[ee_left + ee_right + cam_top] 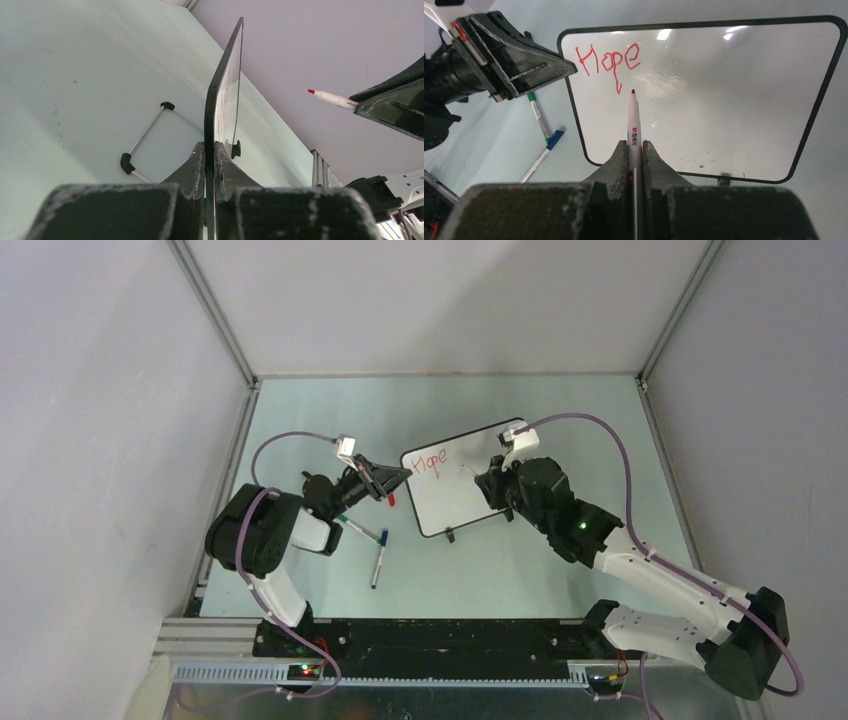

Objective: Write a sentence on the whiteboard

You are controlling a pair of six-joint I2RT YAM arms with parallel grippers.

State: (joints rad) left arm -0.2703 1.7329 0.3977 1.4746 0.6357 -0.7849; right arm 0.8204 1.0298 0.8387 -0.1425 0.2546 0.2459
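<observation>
whiteboard (734, 100) in the left gripper (210, 155)

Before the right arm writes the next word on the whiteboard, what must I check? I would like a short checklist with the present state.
1. Left end effector shut on the edge of the glossy white, black-framed whiteboard: ok.
2. Right end effector shut on the slim white marker with red tip: ok.
3. Red handwritten word "Hope" complete: ok.
4. Bare board to the right of it: ok.
5. Marker tip on the board: not ok, it hangs off the surface.
</observation>
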